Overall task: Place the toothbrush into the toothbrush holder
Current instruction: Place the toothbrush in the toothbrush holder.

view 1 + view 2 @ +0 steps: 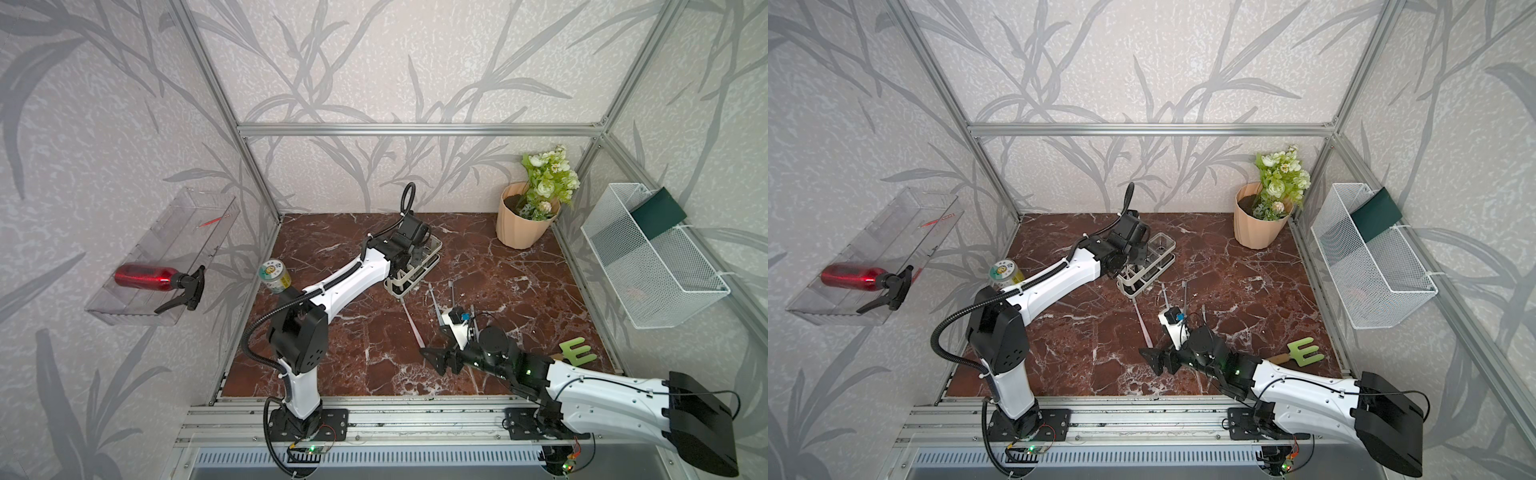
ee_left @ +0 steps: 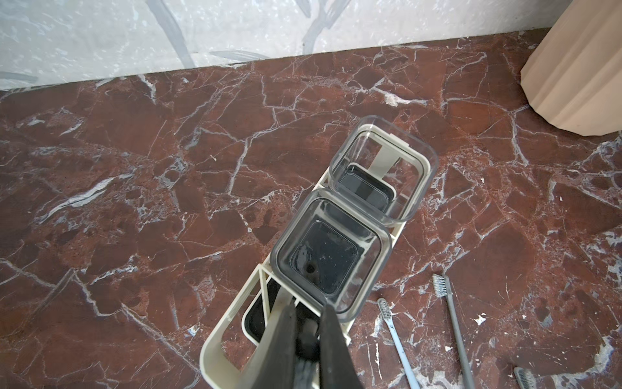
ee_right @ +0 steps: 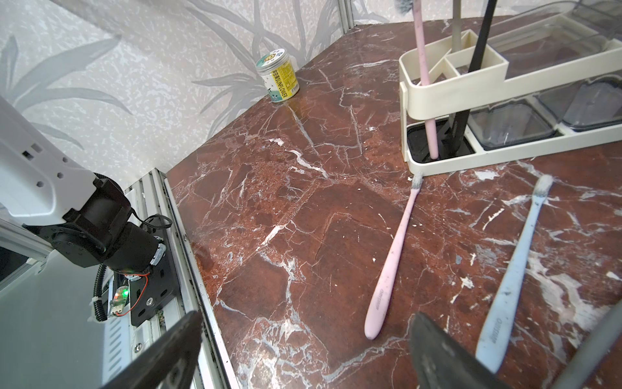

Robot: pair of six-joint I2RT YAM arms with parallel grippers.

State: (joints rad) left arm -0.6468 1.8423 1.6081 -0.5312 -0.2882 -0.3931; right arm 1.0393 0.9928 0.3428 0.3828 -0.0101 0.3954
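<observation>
The left gripper (image 2: pixel 309 311) is clamped on a slim black toothbrush (image 3: pixel 478 50), whose handle stands in the divided end slot of the white-framed, clear-cupped toothbrush holder (image 3: pixel 454 80). The right gripper (image 3: pixel 306 316) hangs wide open and empty over the red marble tabletop (image 3: pixel 303 202), near a loose pink toothbrush (image 3: pixel 393 256) lying flat.

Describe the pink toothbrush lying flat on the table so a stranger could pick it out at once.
On the red marble tabletop, find the white-framed toothbrush holder. Just off its toothbrush end, the pink toothbrush lies flat, bristles towards the holder's base. Beside it lies a pale blue toothbrush, and the other pink toothbrush stands upright in the holder.
</observation>
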